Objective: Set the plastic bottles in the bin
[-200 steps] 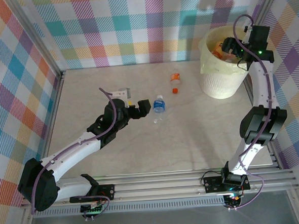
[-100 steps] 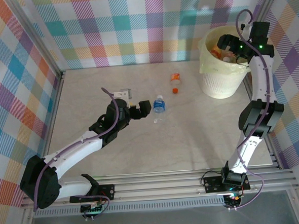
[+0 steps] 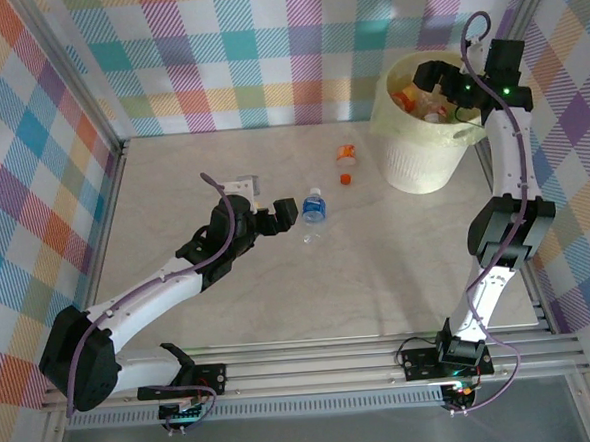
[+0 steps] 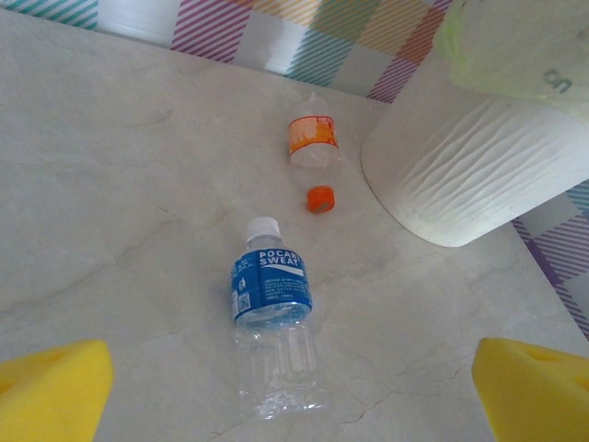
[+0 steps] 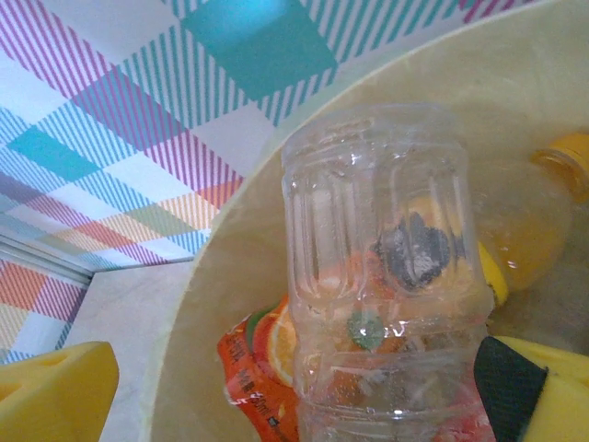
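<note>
Blue-labelled bottle [image 3: 313,210] lies just beyond the parted left tool [image 3: 281,213].

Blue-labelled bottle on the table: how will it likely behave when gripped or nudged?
The blue-labelled bottle looks empty, so probably light. Lying on its side on the smooth table, it would likely roll if nudged sideways. Its thin ribbed body may dent when squeezed, though the fitted white cap should stiffen it.

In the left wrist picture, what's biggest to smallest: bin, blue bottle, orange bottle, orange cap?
bin
blue bottle
orange bottle
orange cap
The blue bottle lies nearer the camera, so the bottles' order is unsure.
</note>
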`<state>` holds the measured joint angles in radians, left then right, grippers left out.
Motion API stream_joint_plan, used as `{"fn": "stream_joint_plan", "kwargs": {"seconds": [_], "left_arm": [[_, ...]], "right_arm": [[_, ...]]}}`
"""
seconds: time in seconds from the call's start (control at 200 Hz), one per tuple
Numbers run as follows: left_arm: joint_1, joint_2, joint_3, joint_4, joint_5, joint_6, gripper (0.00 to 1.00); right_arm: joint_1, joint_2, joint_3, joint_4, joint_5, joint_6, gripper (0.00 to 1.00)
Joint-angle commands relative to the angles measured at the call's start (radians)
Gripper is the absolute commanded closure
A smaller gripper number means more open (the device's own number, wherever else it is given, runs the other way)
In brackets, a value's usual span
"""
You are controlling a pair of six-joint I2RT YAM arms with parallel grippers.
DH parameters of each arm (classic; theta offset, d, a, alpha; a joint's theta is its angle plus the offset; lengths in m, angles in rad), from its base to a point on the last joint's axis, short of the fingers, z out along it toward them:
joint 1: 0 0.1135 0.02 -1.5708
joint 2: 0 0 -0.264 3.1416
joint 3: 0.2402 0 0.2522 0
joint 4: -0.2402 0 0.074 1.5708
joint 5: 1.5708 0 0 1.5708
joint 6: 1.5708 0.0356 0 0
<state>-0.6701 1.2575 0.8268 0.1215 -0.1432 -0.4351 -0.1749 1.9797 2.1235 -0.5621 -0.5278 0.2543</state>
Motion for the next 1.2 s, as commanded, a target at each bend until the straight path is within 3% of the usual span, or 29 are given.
{"fn": "stream_joint_plan", "kwargs": {"seconds": [0.0, 0.355, 0.645, 0.89, 1.02, 1.195], "left_arm": [[-0.009, 0.012, 0.03, -0.012, -0.002, -0.012, 0.0], [-0.009, 0.021, 0.042, -0.022, -0.003, -0.008, 0.0], [-0.009, 0.022, 0.043, -0.036, -0.023, -0.023, 0.0], [-0.009, 0.04, 0.058, -0.077, -0.11, -0.075, 0.0], [-0.009, 0.053, 0.06, -0.088, -0.134, -0.105, 0.0], [-0.009, 0.055, 0.06, -0.107, -0.173, -0.138, 0.0]], "right_arm": [[0.018, -0.044, -0.011, 0.031, -0.12, 0.013, 0.0], [0.101, -0.014, 0.065, -0.14, -0.196, -0.131, 0.0], [0.177, -0.165, -0.033, -0.158, 0.098, -0.18, 0.0], [0.373, -0.314, -0.273, -0.021, 0.28, -0.173, 0.0], [0.467, -0.304, -0.361, 0.031, 0.306, -0.154, 0.0], [0.557, -0.176, -0.392, 0.079, 0.539, -0.14, 0.0]]}}
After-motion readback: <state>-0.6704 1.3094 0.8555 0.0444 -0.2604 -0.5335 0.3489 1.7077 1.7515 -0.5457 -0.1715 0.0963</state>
